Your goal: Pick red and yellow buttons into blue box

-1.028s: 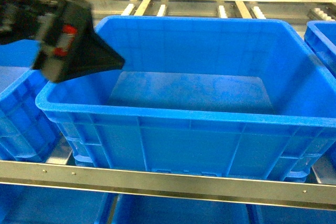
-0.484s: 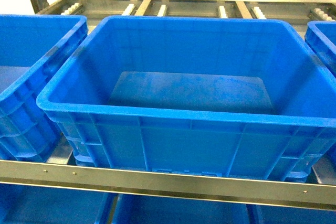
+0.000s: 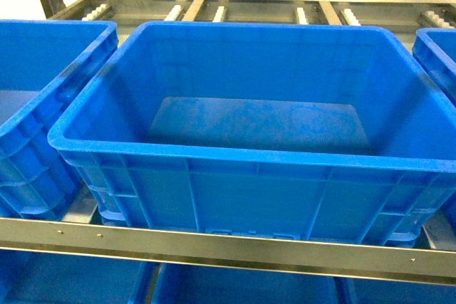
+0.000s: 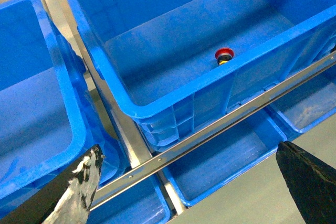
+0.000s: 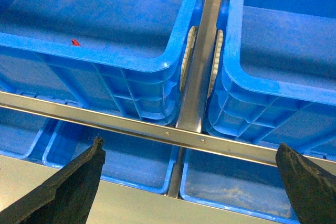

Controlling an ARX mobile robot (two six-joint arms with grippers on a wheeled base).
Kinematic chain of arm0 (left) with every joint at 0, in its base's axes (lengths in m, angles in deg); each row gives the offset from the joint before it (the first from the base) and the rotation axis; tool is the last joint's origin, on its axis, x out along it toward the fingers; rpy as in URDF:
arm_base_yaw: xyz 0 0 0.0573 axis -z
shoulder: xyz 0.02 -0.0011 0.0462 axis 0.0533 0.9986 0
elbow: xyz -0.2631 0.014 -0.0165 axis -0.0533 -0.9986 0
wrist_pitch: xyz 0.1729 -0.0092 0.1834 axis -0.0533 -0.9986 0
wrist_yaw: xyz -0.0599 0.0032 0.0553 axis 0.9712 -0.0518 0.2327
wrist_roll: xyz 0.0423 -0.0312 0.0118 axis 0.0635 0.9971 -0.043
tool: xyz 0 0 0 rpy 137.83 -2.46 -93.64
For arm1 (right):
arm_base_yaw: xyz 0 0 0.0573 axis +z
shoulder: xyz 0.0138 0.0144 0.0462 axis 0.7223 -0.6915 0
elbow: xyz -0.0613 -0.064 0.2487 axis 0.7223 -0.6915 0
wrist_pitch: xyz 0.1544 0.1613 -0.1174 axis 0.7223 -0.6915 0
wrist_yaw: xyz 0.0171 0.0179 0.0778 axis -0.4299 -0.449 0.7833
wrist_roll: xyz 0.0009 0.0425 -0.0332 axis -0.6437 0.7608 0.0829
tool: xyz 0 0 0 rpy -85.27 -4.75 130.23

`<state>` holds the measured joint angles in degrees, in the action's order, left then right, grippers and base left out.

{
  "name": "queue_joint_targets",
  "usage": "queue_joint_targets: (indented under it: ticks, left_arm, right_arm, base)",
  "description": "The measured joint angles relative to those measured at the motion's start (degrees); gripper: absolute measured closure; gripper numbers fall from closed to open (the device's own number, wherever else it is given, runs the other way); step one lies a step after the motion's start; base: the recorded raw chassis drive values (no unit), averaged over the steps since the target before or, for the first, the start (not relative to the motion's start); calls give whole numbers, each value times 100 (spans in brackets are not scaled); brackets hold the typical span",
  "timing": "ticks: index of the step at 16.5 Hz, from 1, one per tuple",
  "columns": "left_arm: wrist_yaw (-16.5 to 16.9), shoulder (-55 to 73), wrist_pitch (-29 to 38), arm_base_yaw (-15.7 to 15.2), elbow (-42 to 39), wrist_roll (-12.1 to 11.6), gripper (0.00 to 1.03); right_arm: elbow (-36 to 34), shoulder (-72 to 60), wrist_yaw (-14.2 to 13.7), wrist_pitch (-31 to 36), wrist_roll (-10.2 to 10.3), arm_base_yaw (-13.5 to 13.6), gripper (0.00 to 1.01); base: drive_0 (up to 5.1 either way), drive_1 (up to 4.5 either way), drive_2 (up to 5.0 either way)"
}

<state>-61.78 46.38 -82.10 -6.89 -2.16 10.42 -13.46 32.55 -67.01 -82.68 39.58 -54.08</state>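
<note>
- Blue box (image 3: 249, 169) at centre of the head view, deep, thick-rimmed, ribbed on its outer walls, resting on a metal shelf rail (image 3: 228, 247).
- Inside it, seen from the left wrist camera: red button (image 4: 224, 55) on the floor, close against the near wall, cap up (only the red cap and a bit of body below it visible).
- Hidden in the head view by that near wall; floor there looks bare.
- From the right wrist camera, just a small sliver of red (image 5: 75, 42) peeking over the box rim.
- Yellow button nowhere to be made out in any view.
- Left gripper (image 4: 189, 182) out in front of the shelf, below the rail and outside the box; fingers spread wide apart, nothing between them; one fingertip (image 4: 79, 182) with a worn, greyish pad.
- Right gripper (image 5: 189, 182) likewise in front of the shelf, above the lower-tier trays (image 5: 236, 187); fingers wide apart, holding nothing.
- Neither gripper visible in the head view.
- Neighbouring blue crate (image 3: 35, 119) to the left of the box, another crate (image 3: 438, 55) at the right edge, each just beside it with a narrow gap.
- Roller tracks (image 3: 214, 12) on the rack behind the box.
</note>
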Motion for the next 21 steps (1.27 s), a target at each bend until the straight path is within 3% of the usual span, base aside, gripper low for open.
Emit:
queue_joint_targets:
  ticks: [1, 2, 3, 4, 5, 6, 7, 8, 10, 11, 12, 21]
  left_arm:
    - [2, 0, 0, 0, 0, 0, 5]
    - [-52, -11, 125, 11, -22, 22, 5]
    - [-1196, -319, 1794, 334, -682, 649, 17]
    - [-1928, -599, 2704, 402, -1261, 1248, 27]
    - [-2345, -715, 3195, 400, -1554, 1626, 37]
    - [-2531, -807, 3456, 378, -1650, 1934, 46]
    - [-2588, -911, 3499, 363, -1683, 2087, 55]
    - [-2575, -1023, 3499, 369, -1749, 2173, 62]
    - [-2570, -1329, 3373, 391, -2028, 2282, 86]
    - [-2573, -1432, 3335, 389, -2087, 2319, 95]
    - [-2570, -1537, 3276, 389, -2135, 2376, 101]
    - [-2573, -2597, 2815, 389, -2568, 2369, 101]
  right_arm:
    - [0, 0, 0, 0, 0, 0, 3]
    - [-219, 7, -225, 800, 122, 85, 7]
    - [-702, 175, -833, 2002, 354, 352, 17]
    - [-1113, 383, -1314, 2708, 501, 719, 28]
    - [-1235, 520, -1414, 3001, 557, 820, 39]
    - [-1233, 651, -1473, 3016, 597, 813, 47]
    - [-1235, 824, -1515, 2916, 627, 807, 56]
    - [-1239, 925, -1515, 2841, 645, 804, 63]
    - [-1340, 1237, -1512, 2605, 649, 804, 87]
    - [-1484, 1250, -1512, 2828, 654, 804, 97]
    - [-1482, 1346, -1515, 2645, 667, 804, 99]
    - [-1482, 2500, -1517, 1550, 667, 804, 99]
  base:
    - [0, 0, 0]
    - [0, 0, 0]
    - [0, 0, 0]
    - [0, 0, 0]
    - [0, 0, 0]
    - [0, 0, 0]
    - [0, 0, 0]
    - [0, 0, 0]
    - [0, 0, 0]
    - [0, 0, 0]
    - [0, 0, 0]
    - [0, 0, 0]
